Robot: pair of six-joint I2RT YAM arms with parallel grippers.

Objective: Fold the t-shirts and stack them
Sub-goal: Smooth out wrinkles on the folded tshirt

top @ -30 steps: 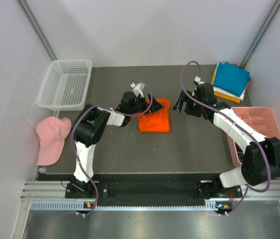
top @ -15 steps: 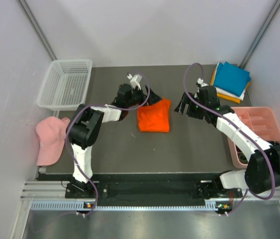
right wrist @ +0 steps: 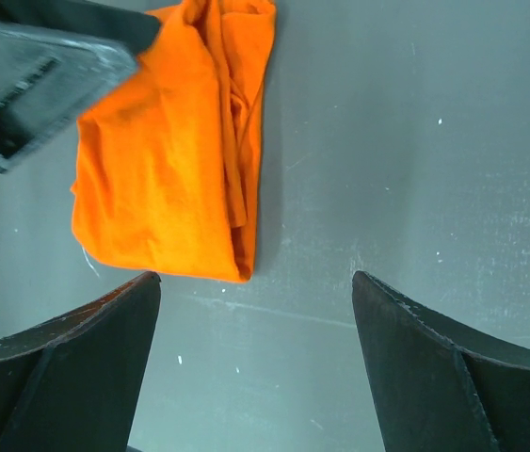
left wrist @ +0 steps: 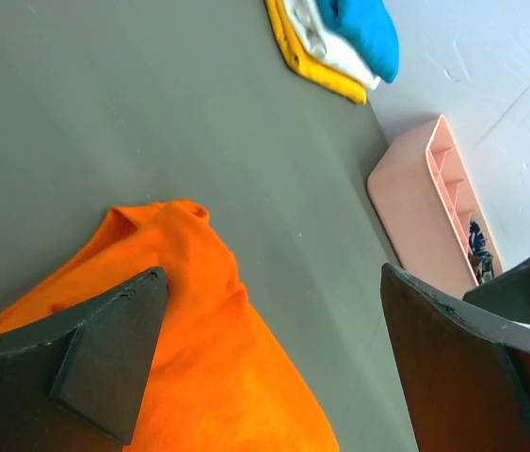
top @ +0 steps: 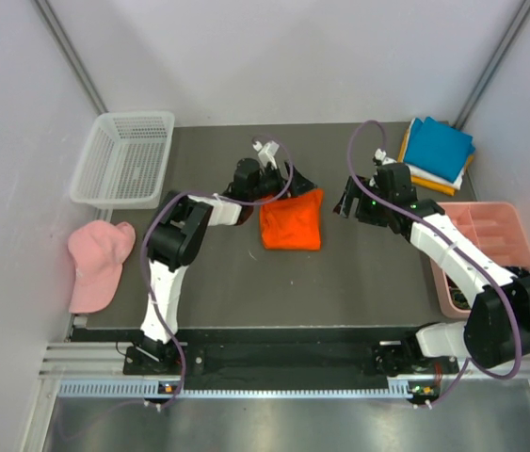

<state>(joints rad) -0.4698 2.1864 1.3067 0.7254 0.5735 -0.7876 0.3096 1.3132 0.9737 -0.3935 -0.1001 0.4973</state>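
A bright orange t-shirt (top: pixel 292 222) lies folded on the dark table near its middle; it also shows in the left wrist view (left wrist: pixel 199 358) and the right wrist view (right wrist: pixel 170 160). My left gripper (top: pixel 295 185) is open and empty over the shirt's far edge. My right gripper (top: pixel 344 203) is open and empty, just right of the shirt, above bare table. A stack of folded t-shirts, teal blue (top: pixel 439 148) on top, white and amber yellow under it, lies at the back right and shows in the left wrist view (left wrist: pixel 363 33).
A white mesh basket (top: pixel 123 160) stands at the back left. A pale pink cap (top: pixel 93 264) lies at the left edge. A pink divided tray (top: pixel 505 235) stands at the right edge, also in the left wrist view (left wrist: pixel 425 212).
My left gripper has lifted off the orange shirt and swung right along its far edge. The shirt's far edge has settled flatter. The right gripper has barely moved.
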